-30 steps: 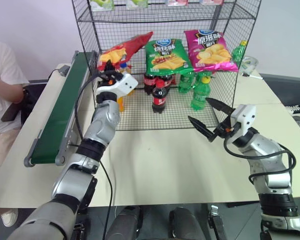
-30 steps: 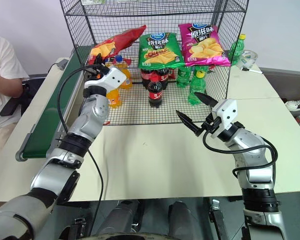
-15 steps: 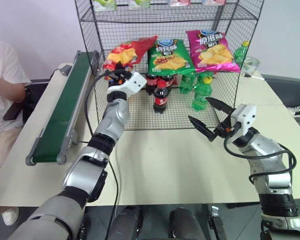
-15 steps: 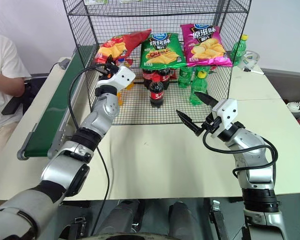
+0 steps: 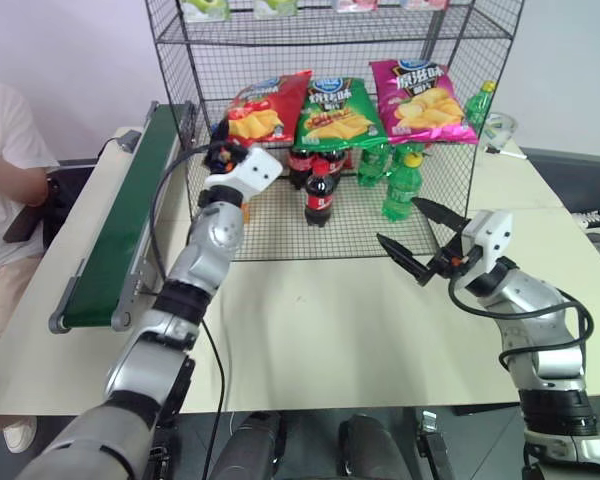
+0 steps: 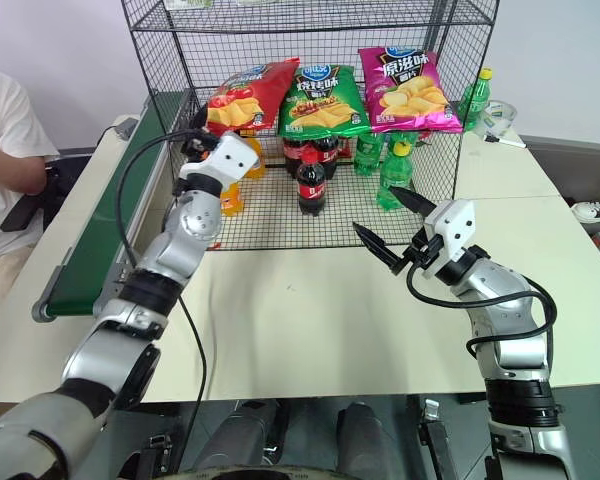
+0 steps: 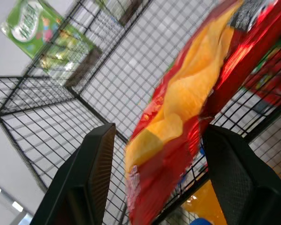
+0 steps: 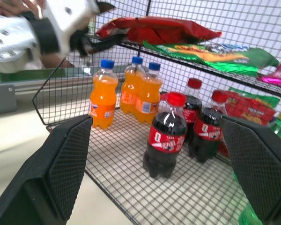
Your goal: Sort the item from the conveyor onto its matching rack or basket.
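Left tool [image 6: 202,152]: fingers spread apart, holding nothing; it sits just below the front edge of the chip shelf, close under the red chip bag [image 6: 248,93].
Red chip bag: lies on the middle shelf of the wire rack [image 6: 160,60], at the left end, beside the green chip bag [image 6: 320,100]; the pink chip bag [image 6: 405,90] lies further right.
Bag overhang: in the left wrist view the bag's lower corner hangs past the shelf wire between the two fingers. Whether a finger touches it cannot be told.
Right tool [image 6: 390,232]: fingers wide apart, empty, hovering above the table [image 6: 310,310] in front of the rack.
Risk, snag: a finger pulled back at an angle could catch the overhanging corner and drag the bag off the shelf.
Risk, wire: the rack's left mesh side and shelf front lie near the left tool; a sideways swing could strike them.
Risk, bottles: the orange bottles [image 6: 232,185] stand on the shelf just below; a dropping wrist could tip them.
Open room: straight back toward the robot, over bare table.
Conveyor [image 6: 105,225]: along the table's left side, belt bare, well apart from the right tool.
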{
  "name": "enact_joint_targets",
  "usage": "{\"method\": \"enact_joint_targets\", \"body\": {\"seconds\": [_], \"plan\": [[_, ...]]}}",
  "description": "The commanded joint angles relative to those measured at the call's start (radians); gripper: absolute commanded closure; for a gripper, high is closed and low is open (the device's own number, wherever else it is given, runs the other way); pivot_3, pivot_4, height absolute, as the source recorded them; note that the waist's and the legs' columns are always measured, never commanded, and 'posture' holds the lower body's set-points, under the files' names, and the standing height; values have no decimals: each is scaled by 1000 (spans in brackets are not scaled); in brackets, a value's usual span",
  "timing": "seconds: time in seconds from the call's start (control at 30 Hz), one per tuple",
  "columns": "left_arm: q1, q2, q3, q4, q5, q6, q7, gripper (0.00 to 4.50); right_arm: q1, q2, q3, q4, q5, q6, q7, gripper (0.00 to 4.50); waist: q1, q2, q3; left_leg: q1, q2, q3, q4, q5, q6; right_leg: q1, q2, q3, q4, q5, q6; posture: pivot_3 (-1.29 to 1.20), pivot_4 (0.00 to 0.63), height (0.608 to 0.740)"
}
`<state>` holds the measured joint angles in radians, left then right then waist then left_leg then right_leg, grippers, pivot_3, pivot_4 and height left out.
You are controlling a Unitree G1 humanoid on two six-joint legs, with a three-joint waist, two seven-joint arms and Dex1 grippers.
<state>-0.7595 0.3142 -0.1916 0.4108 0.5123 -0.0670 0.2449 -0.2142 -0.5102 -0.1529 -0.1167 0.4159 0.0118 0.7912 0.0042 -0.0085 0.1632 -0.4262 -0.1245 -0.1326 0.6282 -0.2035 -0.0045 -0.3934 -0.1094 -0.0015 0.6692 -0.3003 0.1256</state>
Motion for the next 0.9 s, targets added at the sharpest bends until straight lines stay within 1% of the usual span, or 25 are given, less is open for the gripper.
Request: {"method": "enact_joint_targets", "body": {"seconds": [0.03,0.1,0.13,0.23,0.3,0.37,0.4,0.43,0.53,0.63,0.67,0.7,0.77,0.9], "plan": [[51,21,37,-168,-36,12,-71,1540,-9,-9,-22,-41,19,-9,4,0,1,0,0,0,0,0,0,0,0,0,0,0,0,0,0,0,150,740],[115,44,58,-280,-57,10,-120,1540,-9,-12,-23,-38,18,-11,8,0,4,0,0,0,0,0,0,0,0,0,0,0,0,0,0,0,150,740],[158,56,76,-343,-90,10,-159,1540,-9,-13,-25,-35,18,-12,10,0,4,0,0,0,0,0,0,0,0,1,0,0,0,0,0,0,150,740],[284,46,159,-499,-330,64,-327,1540,-6,-22,-34,-34,21,-11,20,0,3,0,0,0,0,0,0,0,0,1,-2,0,-1,0,0,0,150,740],[352,27,236,-582,-570,175,-459,1540,0,-40,-47,-34,25,-8,33,0,3,1,0,0,0,0,0,0,0,1,-2,0,-1,0,0,0,150,740],[409,62,324,-633,-727,283,-560,1540,7,-67,-63,-36,31,-1,52,0,3,1,0,0,1,-1,0,0,0,1,-2,0,-1,0,-1,0,150,740],[431,82,379,-654,-829,358,-606,1540,9,-83,-73,-33,38,4,68,0,3,1,0,0,1,-1,0,0,0,1,-3,0,-1,0,-1,0,150,740],[455,119,434,-663,-917,441,-655,1540,9,-102,-85,-26,47,9,84,0,2,1,0,0,1,-1,0,0,0,1,-3,0,-1,0,-1,0,150,740],[498,264,552,-625,-1027,507,-807,1540,11,-166,-116,5,66,16,140,0,-1,1,0,0,1,0,0,0,1,1,-2,0,-1,0,-1,0,150,740],[532,370,604,-575,-1033,469,-912,1540,26,-220,-142,30,82,24,197,0,4,1,0,1,1,-1,0,0,1,1,-2,0,-3,0,-1,0,150,740],[552,399,605,-549,-1004,434,-939,1540,34,-233,-150,35,85,26,214,0,7,1,0,1,1,-1,0,-1,1,1,-2,0,-3,0,-1,0,150,740],[563,417,607,-522,-983,408,-954,1540,41,-245,-156,43,88,26,231,0,9,2,0,2,1,-1,0,-1,2,2,-3,0,-5,0,-1,0,150,740],[569,444,630,-452,-993,421,-976,1540,55,-272,-170,63,83,17,261,0,10,2,0,3,1,-1,-1,-2,3,3,-4,0,-6,0,-1,0,150,740],[570,488,631,-313,-963,280,-1094,1540,81,-310,-209,107,80,6,294,0,8,2,0,3,1,-1,-1,-2,3,2,-4,0,-6,-1,-2,0,150,740]]}}
